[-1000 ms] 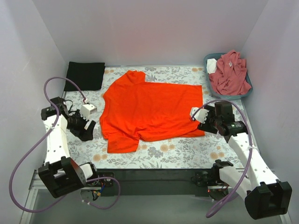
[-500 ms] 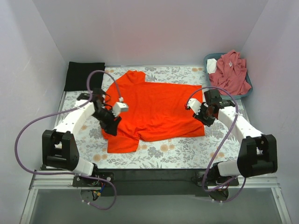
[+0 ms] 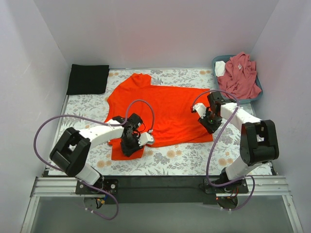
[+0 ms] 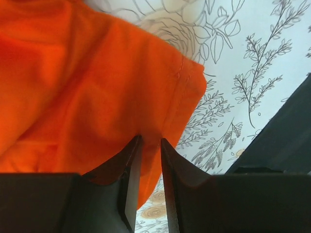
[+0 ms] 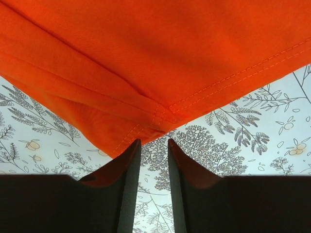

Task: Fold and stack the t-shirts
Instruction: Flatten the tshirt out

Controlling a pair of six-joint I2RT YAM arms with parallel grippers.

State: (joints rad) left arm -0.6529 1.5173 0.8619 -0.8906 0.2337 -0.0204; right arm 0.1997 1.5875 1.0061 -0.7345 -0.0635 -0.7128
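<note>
The orange-red t-shirt lies spread flat on the floral table cover, collar to the left. My left gripper is down at its near left sleeve. In the left wrist view its jaws stand a narrow gap apart, and the flat orange sleeve shows at the tips and through the gap. My right gripper is at the shirt's near right hem corner. Its jaws are also narrowly apart with only table cover between them, and the stitched hem corner lies just past the tips. A black folded t-shirt lies at the back left.
A blue-grey basket at the back right holds a crumpled dusty-pink t-shirt and a white item. Walls close in the table on three sides. Bare floral cover runs along the front.
My left arm swung from the shirt's left edge across to the near sleeve. The right gripper shifted slightly at the hem. Both pairs of jaws narrowed from wide open.
</note>
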